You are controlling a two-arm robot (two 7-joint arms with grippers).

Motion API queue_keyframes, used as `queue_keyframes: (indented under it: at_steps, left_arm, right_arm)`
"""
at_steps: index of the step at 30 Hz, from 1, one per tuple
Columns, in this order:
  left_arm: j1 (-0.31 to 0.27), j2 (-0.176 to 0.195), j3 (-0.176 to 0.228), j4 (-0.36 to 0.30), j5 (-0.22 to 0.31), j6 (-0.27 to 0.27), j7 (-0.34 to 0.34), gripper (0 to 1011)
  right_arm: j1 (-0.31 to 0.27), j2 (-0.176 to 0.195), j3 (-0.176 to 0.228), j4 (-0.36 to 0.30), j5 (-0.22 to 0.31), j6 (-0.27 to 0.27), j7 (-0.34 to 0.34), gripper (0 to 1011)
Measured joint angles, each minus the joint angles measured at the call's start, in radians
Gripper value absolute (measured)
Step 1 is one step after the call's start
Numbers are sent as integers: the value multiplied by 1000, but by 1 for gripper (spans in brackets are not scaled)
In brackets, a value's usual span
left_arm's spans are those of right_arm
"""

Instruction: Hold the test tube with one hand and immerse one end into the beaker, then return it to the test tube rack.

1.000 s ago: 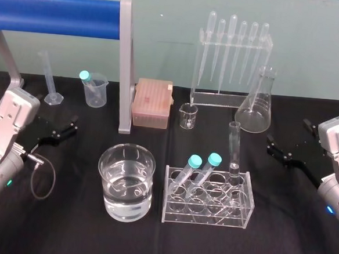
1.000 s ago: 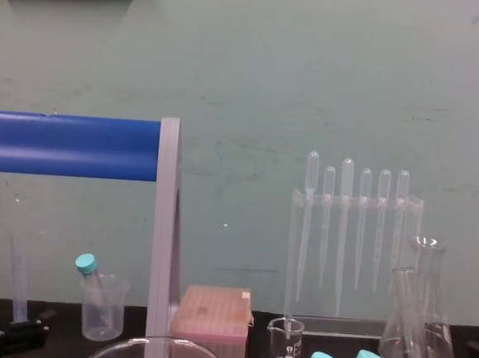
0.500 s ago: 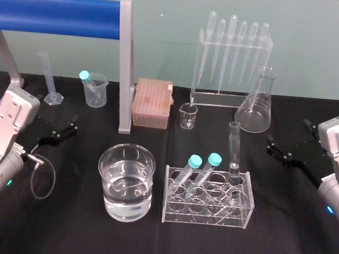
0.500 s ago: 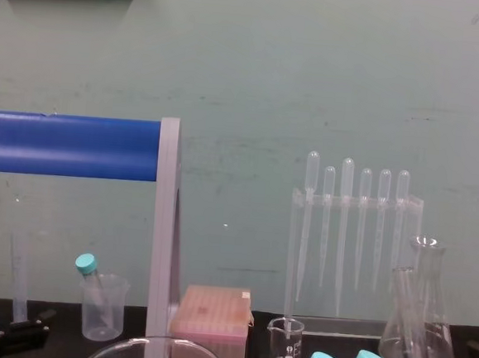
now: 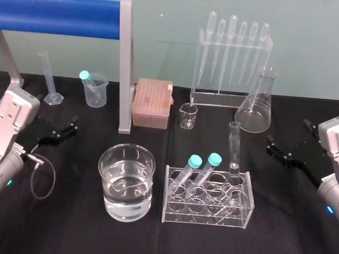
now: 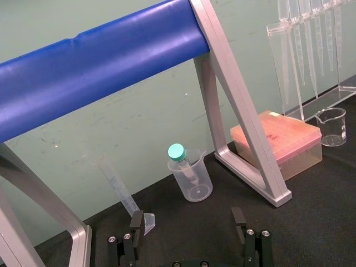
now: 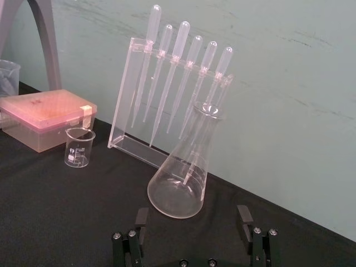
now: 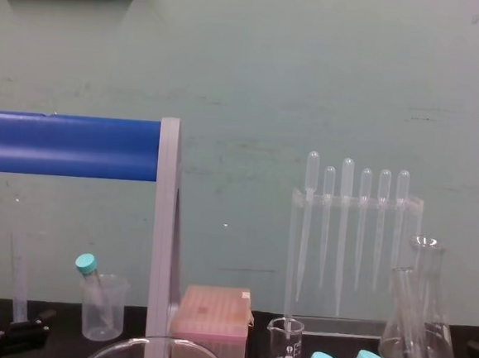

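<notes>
head view, left to right: left tool [image 5: 72,126] is parked low over the black counter [image 5: 64,224] at the left edge, well apart from the glassware. in left wrist view its fingers [image 6: 136,223] are seen spread apart, with nothing between them. the beaker [image 5: 124,205], part filled with clear liquid, is set toward the front of the counter, just beside the left end of the test tube rack [image 5: 205,215]. two teal-capped tubes [image 5: 195,161] are leaned in the rack's left holes. the test tube [image 5: 233,144] is stood upright in a rear hole at the rack's right end, open rim up, untouched. a conical flask [image 5: 255,107] is placed behind it. right tool [image 5: 271,146] is parked at the right edge; in right wrist view its fingers [image 7: 141,219] are likewise spread apart, nothing held.
</notes>
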Motion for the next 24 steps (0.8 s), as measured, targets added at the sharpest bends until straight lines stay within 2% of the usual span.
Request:
queue_keyframes:
  at_steps: [24]
  left_arm:
    - [0,0,0,0,0,0,0,1000]
  right_arm:
    - [0,0,0,0,0,0,0,1000]
